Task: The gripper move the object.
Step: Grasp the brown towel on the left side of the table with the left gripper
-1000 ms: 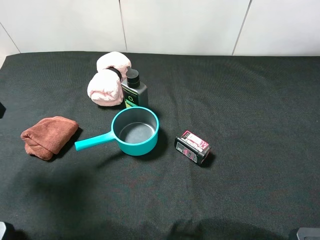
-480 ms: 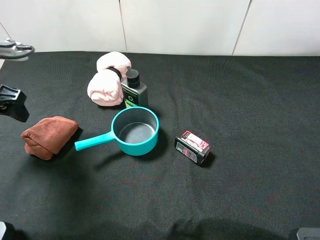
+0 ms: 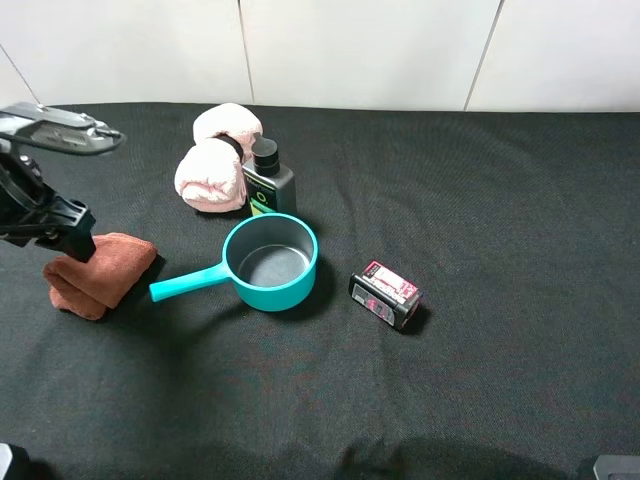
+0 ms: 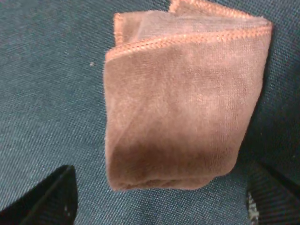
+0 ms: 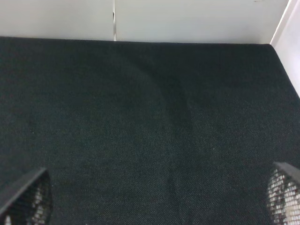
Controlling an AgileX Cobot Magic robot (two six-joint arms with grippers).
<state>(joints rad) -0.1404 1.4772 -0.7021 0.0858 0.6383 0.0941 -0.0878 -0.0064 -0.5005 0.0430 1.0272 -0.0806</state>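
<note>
Rag (image 3: 105, 275) lies rust-brown and folded near the left edge of the black-covered table (image 3: 500, 200), seen from the high camera. The left gripper (image 3: 70, 240) hangs right over its far end, black and bulky under a grey arm, and from up here I cannot tell whether it touches the cloth. To the right of the rag sits a teal pan (image 3: 275, 295), with its handle pointing toward the rag but stopping short of it. Behind the pan stands a dark bottle (image 3: 266, 178), and a pale pink rolled towel (image 3: 212, 165) rests just beside it. A small box (image 3: 386, 294) with a pink label lies on its side to the right of the pan, apart from it.

From the left wrist camera the rag (image 4: 183, 103) fills most of the picture, folded over with a stitched hem along one end. The left gripper (image 4: 159, 204) has its jaws spread wide. One dark finger (image 4: 51, 201) shows at each lower corner, and the near end of the rag lies in line with the gap between them. Neither finger presses on it.

From the right wrist camera I see only the dark table (image 5: 150, 117) and a white wall (image 5: 187, 18) behind it. The right gripper (image 5: 157, 197) is spread apart too, its fingers (image 5: 28, 197) at the two corners with bare cloth between them.
</note>
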